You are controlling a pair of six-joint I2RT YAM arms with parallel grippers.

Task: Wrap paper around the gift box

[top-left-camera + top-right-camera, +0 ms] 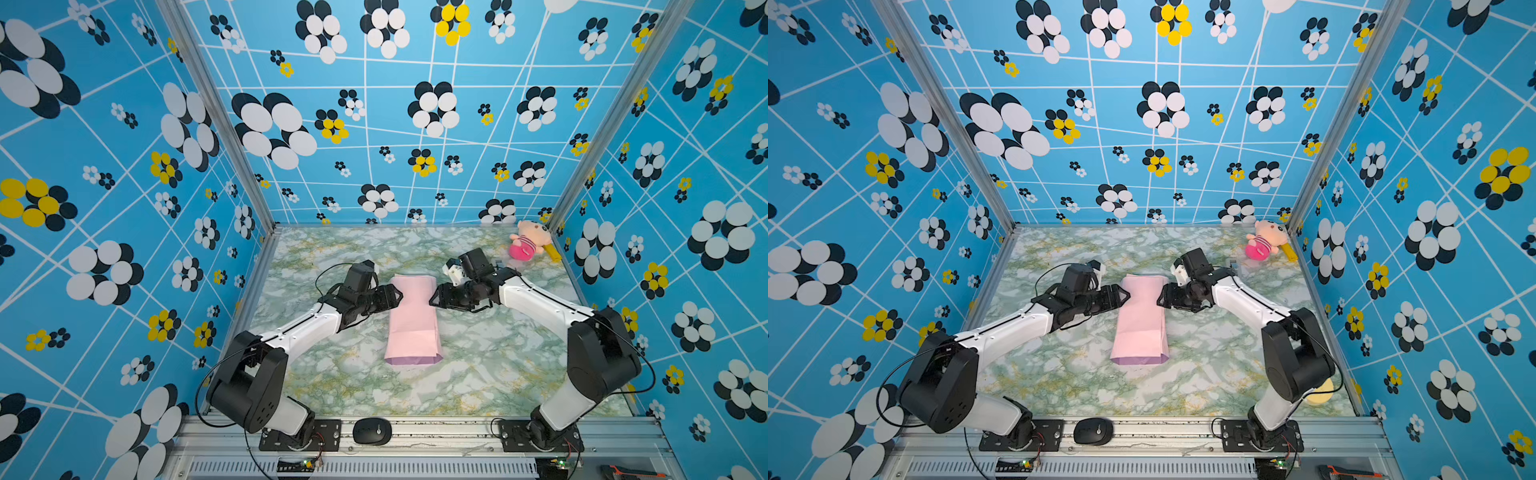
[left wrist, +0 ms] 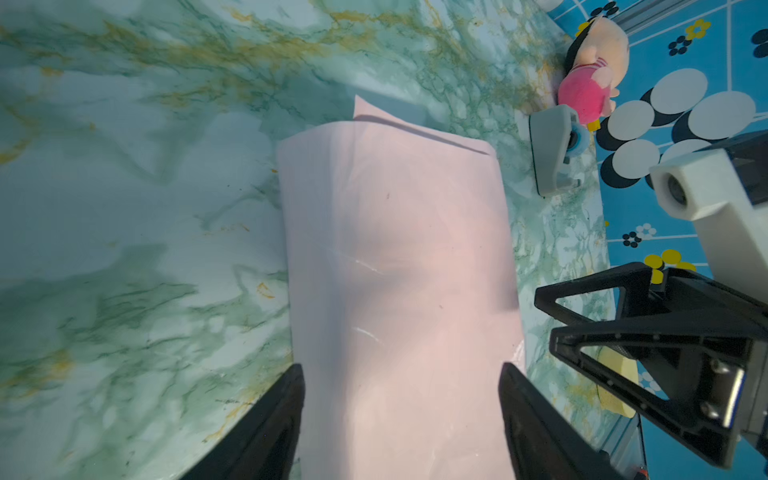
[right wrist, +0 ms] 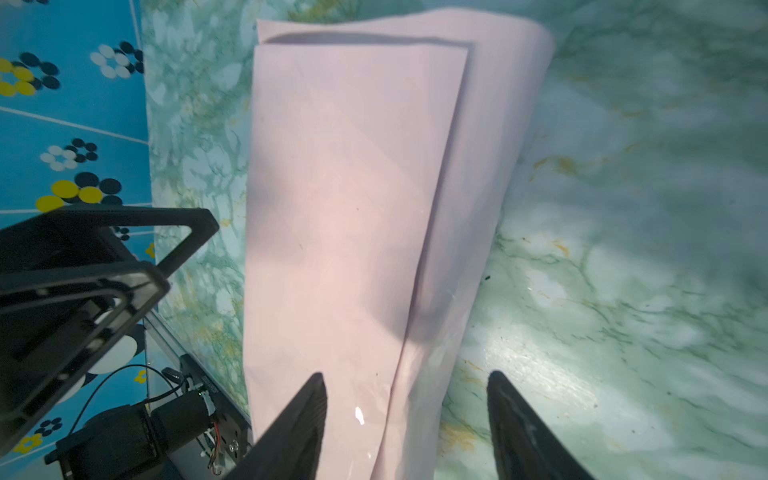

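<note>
Spread wide at the lens, the left gripper [image 2: 401,368] holds nothing. The right gripper [image 3: 405,376] gapes likewise, empty, and each flanks the paper [image 1: 413,320]. It lies mid-table [image 1: 332,386] as a long pink sleeve; the gift box is out of sight, presumably inside. The side folds look done, so next, I'd guess, the seam needs fixing and the ends tucking. The right wrist view shows the overlapping flap edge, and the left wrist view shows the grey tape dispenser [image 2: 555,153] plainly. Both top views show lilac at the sleeve's near end.

blue flower-patterned walls [image 1: 415,124] enclose a green marbled tabletop [image 1: 478,374].
</note>
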